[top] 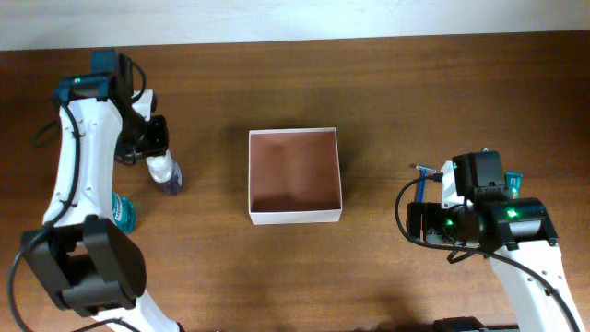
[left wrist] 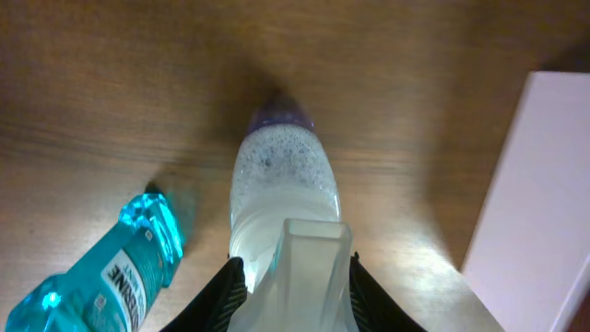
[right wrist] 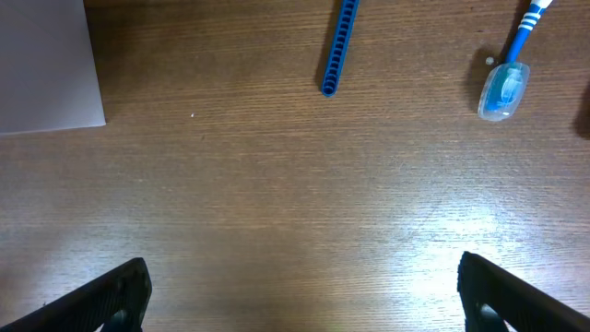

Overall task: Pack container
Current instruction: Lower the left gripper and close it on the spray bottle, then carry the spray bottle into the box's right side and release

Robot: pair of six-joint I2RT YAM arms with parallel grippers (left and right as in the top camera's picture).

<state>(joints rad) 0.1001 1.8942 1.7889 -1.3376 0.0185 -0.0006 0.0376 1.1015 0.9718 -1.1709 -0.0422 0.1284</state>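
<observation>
The container (top: 294, 217), a shallow square box with white walls and a pinkish-brown inside, sits at the table's middle; its white wall shows in the left wrist view (left wrist: 539, 194) and a corner in the right wrist view (right wrist: 46, 65). My left gripper (top: 155, 140) is shut on a clear bottle with a purple cap (top: 166, 173), left of the container; the left wrist view shows the bottle (left wrist: 281, 184) between the fingers (left wrist: 293, 281). A teal mouthwash bottle (top: 123, 213) lies beside it (left wrist: 106, 272). My right gripper (right wrist: 300, 286) is open and empty over bare wood, right of the container.
A blue razor (right wrist: 338, 46) and a blue toothbrush with a clear head cover (right wrist: 507, 78) lie on the table ahead of the right gripper; the razor also shows in the overhead view (top: 419, 184). The table's far edge runs along the top.
</observation>
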